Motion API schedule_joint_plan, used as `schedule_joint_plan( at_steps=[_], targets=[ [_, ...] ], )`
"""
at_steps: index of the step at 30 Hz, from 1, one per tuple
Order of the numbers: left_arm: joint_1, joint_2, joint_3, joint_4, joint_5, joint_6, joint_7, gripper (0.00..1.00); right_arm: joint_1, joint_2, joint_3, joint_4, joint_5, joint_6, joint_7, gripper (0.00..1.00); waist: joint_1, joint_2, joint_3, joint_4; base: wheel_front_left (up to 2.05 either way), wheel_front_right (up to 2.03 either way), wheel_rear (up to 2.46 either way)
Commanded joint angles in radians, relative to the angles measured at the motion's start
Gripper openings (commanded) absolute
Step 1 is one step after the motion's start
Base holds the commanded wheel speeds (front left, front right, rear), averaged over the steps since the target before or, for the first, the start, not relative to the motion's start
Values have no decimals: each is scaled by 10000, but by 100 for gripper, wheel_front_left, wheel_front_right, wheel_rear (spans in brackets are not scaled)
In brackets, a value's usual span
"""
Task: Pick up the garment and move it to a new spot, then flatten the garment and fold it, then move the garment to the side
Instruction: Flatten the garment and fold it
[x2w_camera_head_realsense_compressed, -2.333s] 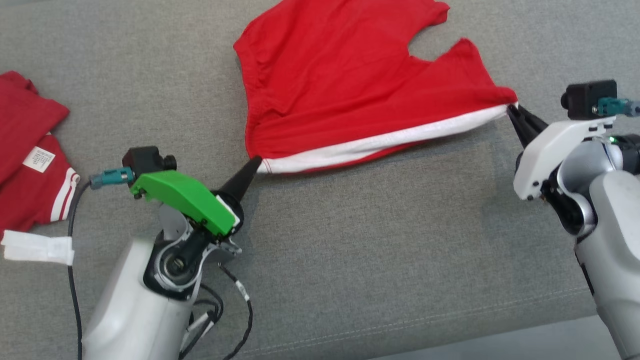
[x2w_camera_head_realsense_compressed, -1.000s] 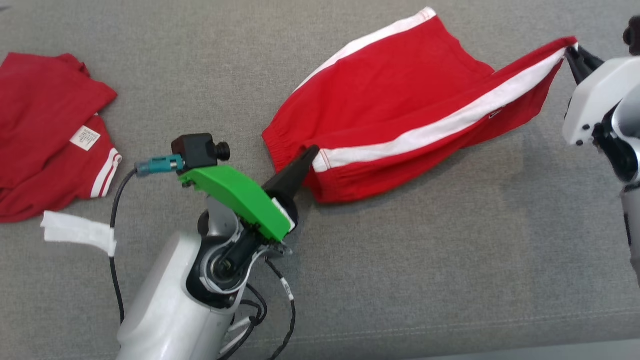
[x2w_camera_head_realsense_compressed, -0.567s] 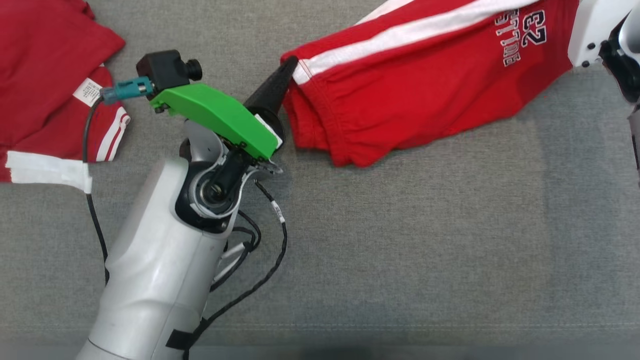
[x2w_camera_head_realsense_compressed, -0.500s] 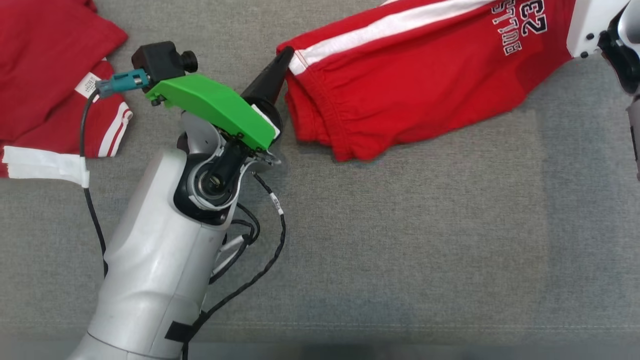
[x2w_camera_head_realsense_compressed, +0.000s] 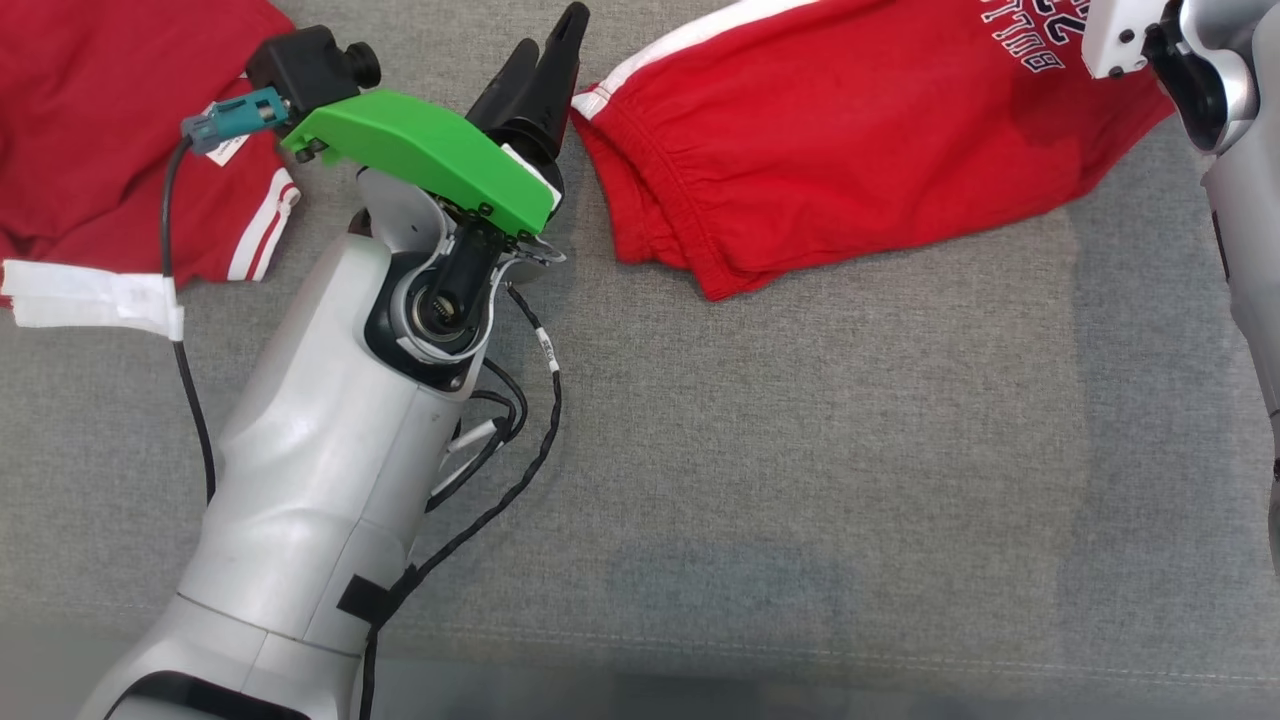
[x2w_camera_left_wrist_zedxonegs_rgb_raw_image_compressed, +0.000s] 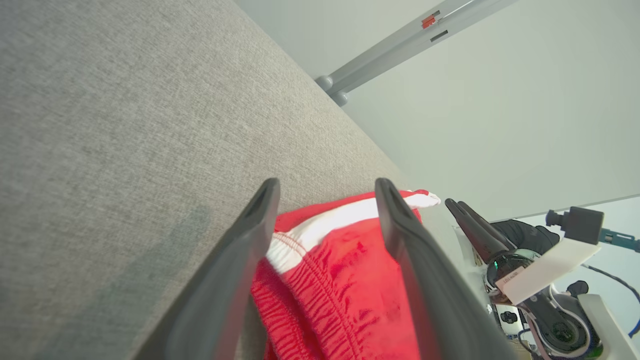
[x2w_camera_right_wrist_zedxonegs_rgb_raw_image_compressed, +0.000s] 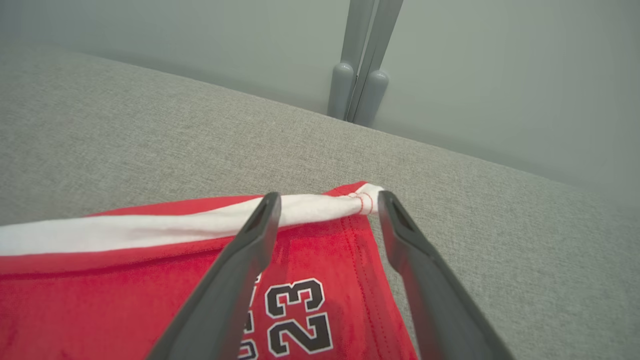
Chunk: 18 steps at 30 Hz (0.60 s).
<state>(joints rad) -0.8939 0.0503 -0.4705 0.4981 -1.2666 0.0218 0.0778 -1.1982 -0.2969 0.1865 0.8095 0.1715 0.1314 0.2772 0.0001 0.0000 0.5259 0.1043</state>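
**Pale arms, coloured wrist covers**

The left arm (x2w_camera_head_realsense_compressed: 300, 470) is glossy pale grey. Its green cover (x2w_camera_head_realsense_compressed: 420, 150) bears a black camera (x2w_camera_head_realsense_compressed: 305, 65) with a teal plug (x2w_camera_head_realsense_compressed: 235, 108). Black cables (x2w_camera_head_realsense_compressed: 556, 395) loop beside it. The left gripper (x2w_camera_head_realsense_compressed: 552, 28) is dark and tapered. The right arm (x2w_camera_head_realsense_compressed: 1245, 250) has a white cover (x2w_camera_head_realsense_compressed: 1112, 38).

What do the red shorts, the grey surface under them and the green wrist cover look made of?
Shorts: soft matte knit, probably cotton jersey, going by the gathered stretchy edge, stitched hem and limp folds.
Surface: grey woven upholstery, matte, with a visible weave and a sewn seam.
Cover: hard plastic, smooth with a slight sheen and crisp edges.
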Motion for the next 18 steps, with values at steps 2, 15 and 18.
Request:
schedule_joint_plan(
  at_steps=[2,15,18],
  targets=[
    [-156,12,-38,212,55,-103,-361,100,-35,-59,-132,214,84,-14,-245,100,-1,0,-157,21,0,0,0],
    [2317,906,-194,-588,2908,31,-3383,100,1638,-119,-1426,770,304,-13,-2082,100,-1,0,-1646,-13,0,0,0],
    [3354,973,399,-1631,4146,485,-3432,100,2079,-18,-1915,991,126,-13,-2560,100,-1,0,-1985,46,0,0,0]
  ],
)
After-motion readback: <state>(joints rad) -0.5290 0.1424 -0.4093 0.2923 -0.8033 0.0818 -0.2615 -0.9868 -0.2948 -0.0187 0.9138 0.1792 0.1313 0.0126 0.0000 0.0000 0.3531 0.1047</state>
